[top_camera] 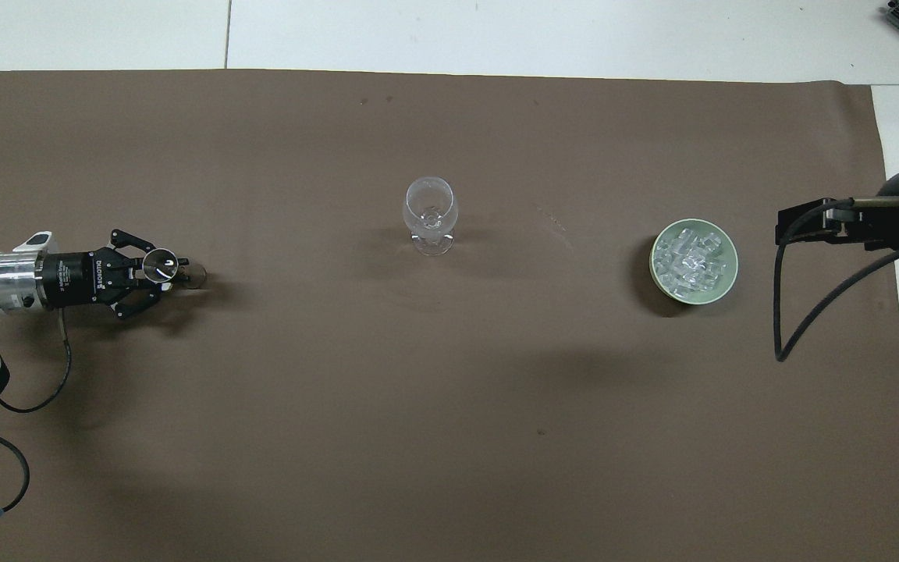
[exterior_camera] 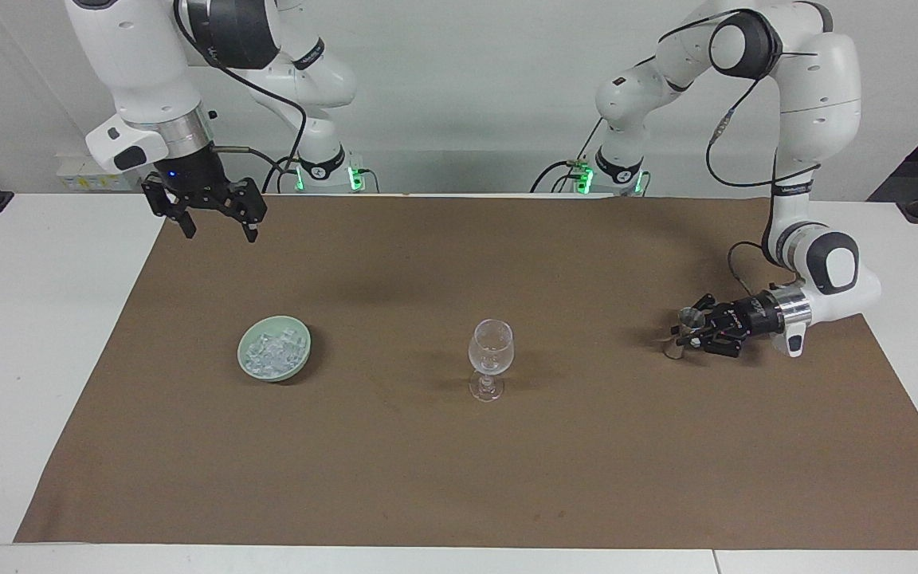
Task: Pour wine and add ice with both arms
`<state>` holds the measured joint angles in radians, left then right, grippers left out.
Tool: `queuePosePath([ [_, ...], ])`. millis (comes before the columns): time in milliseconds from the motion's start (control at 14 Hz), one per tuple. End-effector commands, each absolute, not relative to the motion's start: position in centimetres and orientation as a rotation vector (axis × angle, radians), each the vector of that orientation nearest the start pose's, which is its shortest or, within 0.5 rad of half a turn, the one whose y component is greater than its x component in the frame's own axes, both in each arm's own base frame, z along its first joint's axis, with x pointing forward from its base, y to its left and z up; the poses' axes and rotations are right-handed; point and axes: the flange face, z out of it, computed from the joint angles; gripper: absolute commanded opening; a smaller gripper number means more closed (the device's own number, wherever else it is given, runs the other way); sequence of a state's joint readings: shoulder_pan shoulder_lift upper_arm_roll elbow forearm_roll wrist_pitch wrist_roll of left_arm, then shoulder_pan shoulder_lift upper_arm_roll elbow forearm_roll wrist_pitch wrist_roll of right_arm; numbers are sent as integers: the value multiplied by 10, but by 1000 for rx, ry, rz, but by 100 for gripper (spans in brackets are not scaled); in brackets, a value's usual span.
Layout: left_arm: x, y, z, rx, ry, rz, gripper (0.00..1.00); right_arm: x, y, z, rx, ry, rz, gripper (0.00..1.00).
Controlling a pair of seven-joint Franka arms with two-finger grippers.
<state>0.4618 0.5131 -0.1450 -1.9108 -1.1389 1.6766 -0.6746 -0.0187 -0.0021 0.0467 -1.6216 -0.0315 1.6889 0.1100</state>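
A clear wine glass [exterior_camera: 491,351] [top_camera: 430,211] stands upright mid-mat and looks empty. Ice [exterior_camera: 272,351] [top_camera: 690,259] fills a pale green dish [exterior_camera: 245,360] [top_camera: 731,275] toward the right arm's end. My left gripper [exterior_camera: 686,333] [top_camera: 172,273] lies low over the mat at the left arm's end, shut on a small metal jigger [exterior_camera: 692,319] [top_camera: 160,264] whose foot sits at the mat. Wine is out of view. My right gripper [exterior_camera: 217,231] hangs open and empty over the mat's corner by the robots.
The brown mat [exterior_camera: 459,478] [top_camera: 449,437] covers most of the white table [exterior_camera: 21,335]. The right arm's black cable [top_camera: 789,312] loops beside the dish in the overhead view.
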Motion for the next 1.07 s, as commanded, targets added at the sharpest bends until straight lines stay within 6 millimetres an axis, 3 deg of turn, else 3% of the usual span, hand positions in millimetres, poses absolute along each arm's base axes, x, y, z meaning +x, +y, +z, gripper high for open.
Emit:
queuePosePath([
  [0,581,98,269,1382,1455,-989,0,565,11,612,-3149,104,-110,100],
  [143,586,97,277,1370,1470,-997,0,565,11,612,-3149,104,-110,100],
  [356,595,83,310,1353,1530,-1011,0,565,11,612,-3149,104,-110,100],
  [642,602,48,347,1359,1567,-1034,0,565,11,612,-3149,104,-110,100],
  [998,611,-14,387,1341,1634,-1030,0,565,11,612,-3149,104,-110,100],
])
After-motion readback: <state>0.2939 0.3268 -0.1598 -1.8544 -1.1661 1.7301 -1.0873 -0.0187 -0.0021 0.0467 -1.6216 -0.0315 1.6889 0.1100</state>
